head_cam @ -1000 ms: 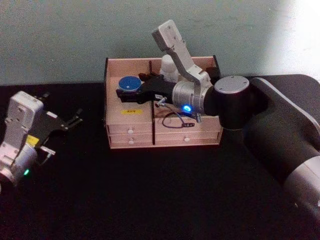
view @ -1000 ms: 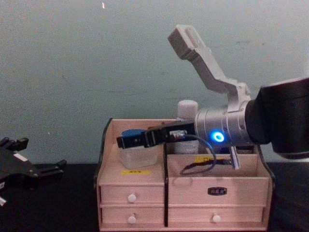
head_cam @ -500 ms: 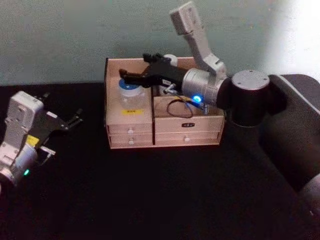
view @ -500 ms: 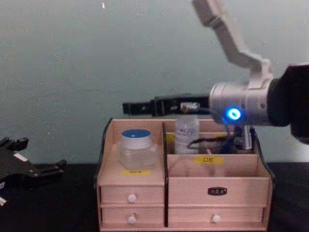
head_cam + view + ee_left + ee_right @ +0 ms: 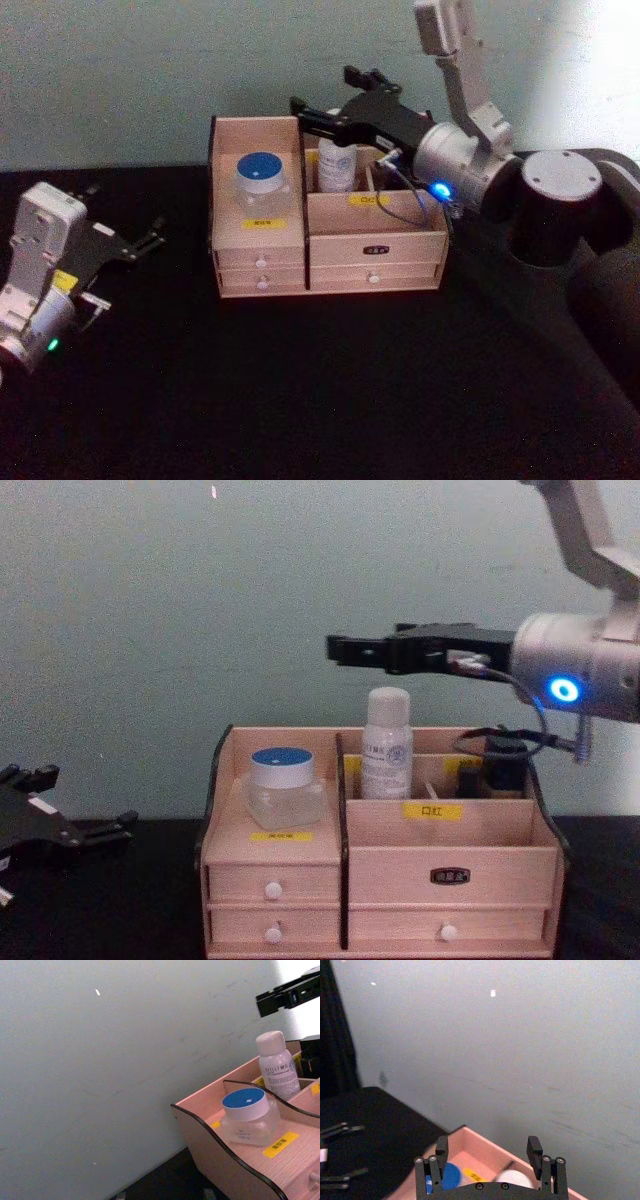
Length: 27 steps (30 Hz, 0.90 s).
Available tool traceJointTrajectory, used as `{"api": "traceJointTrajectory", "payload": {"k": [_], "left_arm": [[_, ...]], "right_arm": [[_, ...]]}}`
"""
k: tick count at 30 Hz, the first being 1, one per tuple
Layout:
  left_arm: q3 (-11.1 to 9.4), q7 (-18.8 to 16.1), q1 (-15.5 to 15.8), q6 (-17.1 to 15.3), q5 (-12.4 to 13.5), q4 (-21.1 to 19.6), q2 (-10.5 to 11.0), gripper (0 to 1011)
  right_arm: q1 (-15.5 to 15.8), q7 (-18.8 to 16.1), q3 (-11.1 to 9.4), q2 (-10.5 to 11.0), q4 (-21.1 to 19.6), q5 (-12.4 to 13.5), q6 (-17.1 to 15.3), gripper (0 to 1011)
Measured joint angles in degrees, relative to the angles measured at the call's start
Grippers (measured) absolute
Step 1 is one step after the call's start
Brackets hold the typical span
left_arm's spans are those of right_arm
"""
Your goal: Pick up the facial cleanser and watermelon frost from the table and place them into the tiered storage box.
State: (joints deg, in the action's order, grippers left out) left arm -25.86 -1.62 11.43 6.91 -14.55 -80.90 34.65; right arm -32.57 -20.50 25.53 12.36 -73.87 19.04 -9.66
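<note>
The tiered storage box (image 5: 262, 258) stands at the back of the black table. A clear jar with a blue lid (image 5: 262, 180) (image 5: 284, 786) sits in its left compartment, and a white bottle (image 5: 337, 166) (image 5: 388, 743) stands upright in the compartment to the right. I cannot tell which is the facial cleanser and which the watermelon frost. My right gripper (image 5: 322, 92) (image 5: 488, 1147) (image 5: 336, 648) hovers open above the bottle, level, holding nothing. My left gripper (image 5: 125, 212) rests open at the table's left, well apart from the box.
A pale wall rises close behind the box. A small dark item (image 5: 500, 772) stands in the back right compartment. Drawers with white knobs (image 5: 273, 889) face me. Bare black table (image 5: 320, 390) spreads in front of the box.
My right gripper left the blue-lidded jar, rose, and drew back to the right, so it now hangs above the bottle. The jar stays in the left compartment.
</note>
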Motion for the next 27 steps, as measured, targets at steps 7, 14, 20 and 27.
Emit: {"api": "traceJointTrajectory", "payload": {"k": [7, 14, 20, 27], "left_arm": [[0.0, 0.0, 0.0, 0.0, 0.0, 0.0, 0.0, 1001], [0.0, 0.0, 0.0, 0.0, 0.0, 0.0, 0.0, 1001], [0.0, 0.0, 0.0, 0.0, 0.0, 0.0, 0.0, 1001], [0.0, 0.0, 0.0, 0.0, 0.0, 0.0, 0.0, 1001]], "right_arm": [[3.64, 3.53, -2.92, 2.17, -2.9, -1.75, 0.9, 1000], [8.48, 5.92, -6.43, 4.6, -6.45, -2.65, 1.18, 1000], [12.97, 7.02, -9.29, 6.31, -9.77, -2.75, 1.19, 1000], [19.03, 8.45, -12.93, 7.78, -13.96, -2.62, 1.71, 1000]]}}
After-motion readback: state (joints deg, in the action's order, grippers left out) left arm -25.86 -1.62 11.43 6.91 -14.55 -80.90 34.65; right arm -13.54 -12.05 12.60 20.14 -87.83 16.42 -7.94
